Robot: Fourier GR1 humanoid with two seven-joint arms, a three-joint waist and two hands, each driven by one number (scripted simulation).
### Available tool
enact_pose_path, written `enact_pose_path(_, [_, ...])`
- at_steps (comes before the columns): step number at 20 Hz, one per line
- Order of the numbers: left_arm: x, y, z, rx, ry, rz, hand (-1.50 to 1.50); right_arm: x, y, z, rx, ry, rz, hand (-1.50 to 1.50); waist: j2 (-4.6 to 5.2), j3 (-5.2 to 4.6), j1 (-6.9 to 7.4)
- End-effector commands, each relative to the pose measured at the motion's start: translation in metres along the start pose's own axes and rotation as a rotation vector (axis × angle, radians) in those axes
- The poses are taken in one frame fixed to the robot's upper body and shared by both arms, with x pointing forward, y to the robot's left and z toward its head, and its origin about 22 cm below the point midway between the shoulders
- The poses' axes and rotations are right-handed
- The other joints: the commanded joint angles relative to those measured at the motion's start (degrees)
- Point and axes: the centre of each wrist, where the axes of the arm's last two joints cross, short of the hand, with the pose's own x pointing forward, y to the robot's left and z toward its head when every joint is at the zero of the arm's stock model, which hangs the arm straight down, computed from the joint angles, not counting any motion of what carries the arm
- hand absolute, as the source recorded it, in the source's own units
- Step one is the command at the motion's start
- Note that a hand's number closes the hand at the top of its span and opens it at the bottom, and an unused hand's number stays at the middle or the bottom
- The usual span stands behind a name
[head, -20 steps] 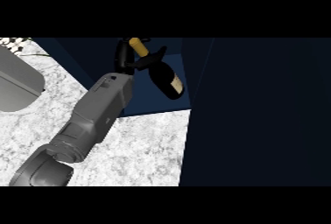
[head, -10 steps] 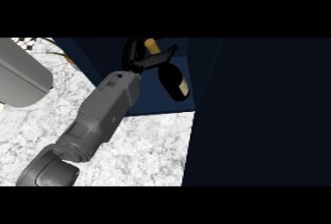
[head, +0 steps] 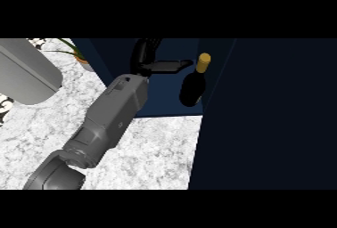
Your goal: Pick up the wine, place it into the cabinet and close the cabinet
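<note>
The wine bottle (head: 191, 91), dark with a gold cap, stands inside the dark blue cabinet (head: 161, 104) against its right side. My left hand (head: 146, 53) is inside the cabinet just left of the bottle's neck. It is open, fingers stretched toward the back and the thumb pointing right, its tip close to the neck but not round it. The grey forearm runs down to the lower left. My right hand shows nowhere.
The cabinet's dark door (head: 276, 116) stands open and fills the right side. The marble counter (head: 154, 151) lies in front of the cabinet. A grey rounded appliance (head: 26, 75) and a potted plant (head: 76, 53) sit at the back left.
The hand was shut on the bottle's neck and held it leaning inside the cabinet. It has since let go; the bottle stands on its own.
</note>
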Motion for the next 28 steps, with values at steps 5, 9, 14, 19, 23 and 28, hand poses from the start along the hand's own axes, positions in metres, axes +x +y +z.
enact_pose_path(5, [-0.004,-0.003,0.011,-0.047,-0.008,0.101,-1.50,0.049,-0.002,0.011,-0.003,-0.021,-0.092,-1.50,-0.74,-0.01,0.58])
enact_pose_path(9, [-0.019,0.003,0.032,-0.097,0.014,0.152,-1.50,0.050,-0.003,0.010,-0.016,-0.005,-0.079,-1.50,-0.75,-0.04,2.02])
enact_pose_path(14, [-0.034,0.001,0.065,-0.121,0.040,0.195,-1.50,0.050,-0.006,0.009,-0.036,-0.015,-0.097,-1.50,-1.10,0.00,2.38])
enact_pose_path(19, [-0.043,0.003,0.103,-0.115,0.069,0.239,-1.50,0.044,-0.003,0.009,-0.050,-0.017,-0.080,-1.50,-0.87,0.00,3.21])
enact_pose_path(23, [-0.038,-0.001,0.131,-0.119,0.072,0.235,-1.50,0.053,-0.006,0.012,-0.044,-0.018,-0.066,-1.50,-1.02,0.01,3.45])
enact_pose_path(28, [-0.015,-0.004,0.156,-0.114,0.048,0.269,-1.50,0.047,-0.002,0.012,-0.055,-0.006,-0.084,-1.50,-0.83,0.01,3.25])
